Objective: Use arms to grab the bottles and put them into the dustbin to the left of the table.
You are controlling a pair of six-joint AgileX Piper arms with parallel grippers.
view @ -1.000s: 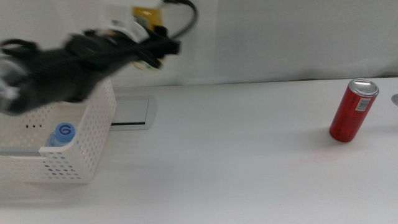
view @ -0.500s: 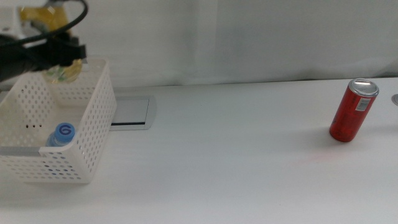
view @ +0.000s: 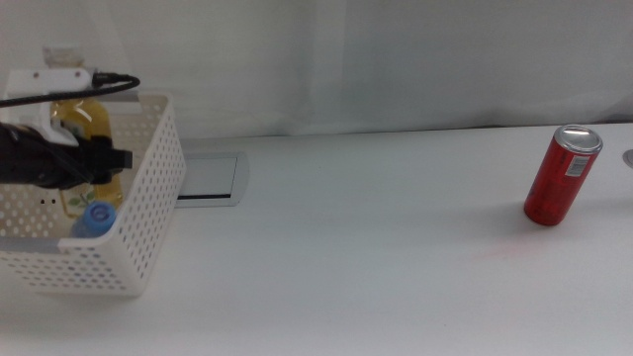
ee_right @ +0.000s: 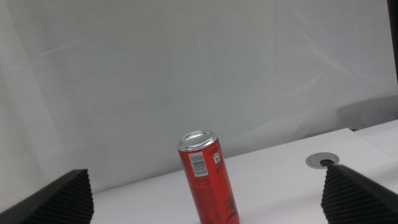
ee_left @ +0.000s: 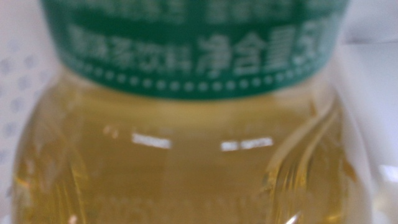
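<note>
My left gripper (view: 102, 158) reaches in from the left over the dustbin (view: 148, 213), a white perforated basket at the table's left end. It is shut on the yellow bottle (view: 85, 121), which stands upright inside the basket. That bottle (ee_left: 186, 162), with its green label, fills the left wrist view and hides the jaws. The clear bottle's blue cap (view: 99, 216) shows inside the basket near its front wall. My right gripper (ee_right: 208, 180) is open and holds nothing; it is outside the middle view.
A red can (view: 561, 175) stands at the table's right end, and the right wrist view shows the can (ee_right: 208, 177) ahead of the jaws. A grey-rimmed panel (view: 208, 178) lies beside the basket. A round grey grommet (ee_right: 322, 161) sits right of the can.
The left arm has swung left and come down, carrying the yellow bottle from the air right of the basket to inside the basket. The can and the blue-capped bottle have not moved.
</note>
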